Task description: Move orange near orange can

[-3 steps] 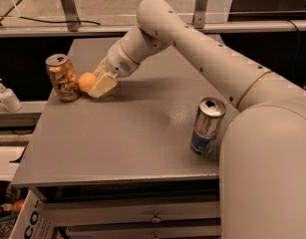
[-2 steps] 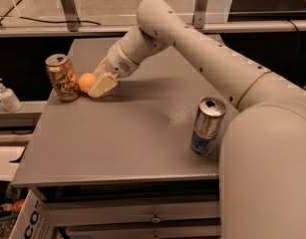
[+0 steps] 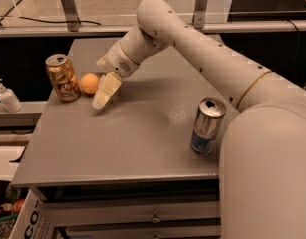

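Note:
The orange (image 3: 89, 82) sits on the grey table (image 3: 122, 133) at the back left, right beside the orange can (image 3: 63, 77), which stands upright just to its left. My gripper (image 3: 104, 90) is low over the table just to the right of the orange, close to it, pointing down and to the left. The orange rests on the table and is not lifted.
A taller silver-and-blue can (image 3: 207, 126) stands near the table's right front edge, close to my arm's base. A white soap dispenser (image 3: 7, 96) stands on a lower ledge to the left. Drawers sit under the table front.
My gripper has opened wider, letting go of the orange. The orange and the orange can have stayed in place.

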You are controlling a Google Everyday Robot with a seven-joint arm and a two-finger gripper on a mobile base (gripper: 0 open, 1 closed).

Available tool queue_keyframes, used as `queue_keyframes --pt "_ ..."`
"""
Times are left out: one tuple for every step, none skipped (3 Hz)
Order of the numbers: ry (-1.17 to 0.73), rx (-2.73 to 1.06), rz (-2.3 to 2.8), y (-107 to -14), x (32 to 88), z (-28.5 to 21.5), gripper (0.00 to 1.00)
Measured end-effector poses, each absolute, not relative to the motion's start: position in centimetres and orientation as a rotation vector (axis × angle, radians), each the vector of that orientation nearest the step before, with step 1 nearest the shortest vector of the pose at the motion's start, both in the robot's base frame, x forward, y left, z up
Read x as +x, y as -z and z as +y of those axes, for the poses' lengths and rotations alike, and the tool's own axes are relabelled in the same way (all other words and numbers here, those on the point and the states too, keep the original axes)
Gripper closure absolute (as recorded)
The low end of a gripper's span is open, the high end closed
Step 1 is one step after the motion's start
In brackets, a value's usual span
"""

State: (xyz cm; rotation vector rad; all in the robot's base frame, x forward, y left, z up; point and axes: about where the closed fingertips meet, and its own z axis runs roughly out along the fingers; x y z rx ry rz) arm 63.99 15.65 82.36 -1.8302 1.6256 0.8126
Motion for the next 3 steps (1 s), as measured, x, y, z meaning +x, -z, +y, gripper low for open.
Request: queue_keyframes --pt "-0.803 -1.786 1.641 -83.5 65.0 13.9 0.00" --pt "-0.753 -1.737 1.650 -85.9 66.8 10.9 0.00" --pt "-0.687 -1.691 1.647 -88.7 68.6 7.8 0.00"
